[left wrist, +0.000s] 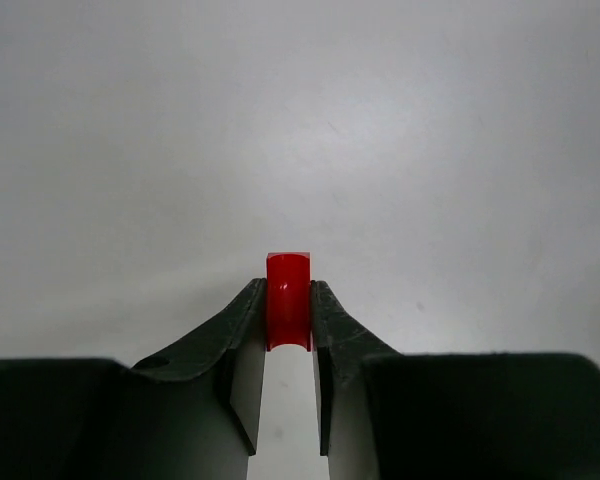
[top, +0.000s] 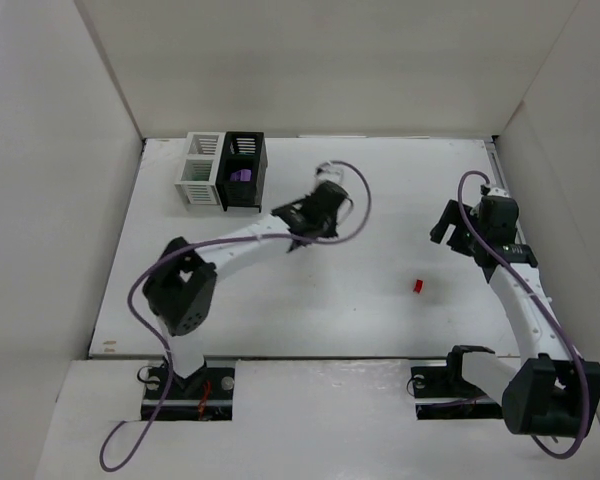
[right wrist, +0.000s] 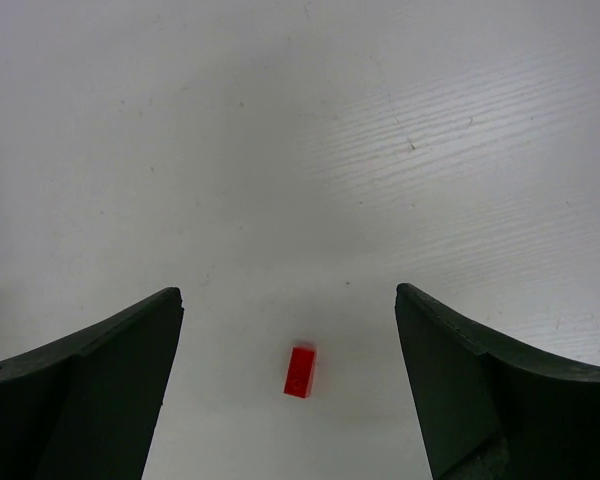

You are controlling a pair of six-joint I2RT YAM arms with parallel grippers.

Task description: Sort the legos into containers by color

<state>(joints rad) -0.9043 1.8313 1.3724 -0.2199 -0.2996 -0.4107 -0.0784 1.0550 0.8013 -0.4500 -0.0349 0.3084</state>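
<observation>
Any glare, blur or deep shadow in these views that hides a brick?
Top external: soft, even light, sharp except for the moving left gripper, whose blur hides the held brick; the loose red brick reads clearly, the black box interior is dim. Left wrist: the held red brick is crisp with a faint highlight; the left gripper is nearly black. Right wrist: mild glare on the table upper right; the loose red brick is sharp.

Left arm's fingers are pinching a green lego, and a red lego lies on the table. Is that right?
No. The pinched lego is red, not green; the left wrist view shows it between the left arm's fingers. A red lego does lie on the table.
</observation>
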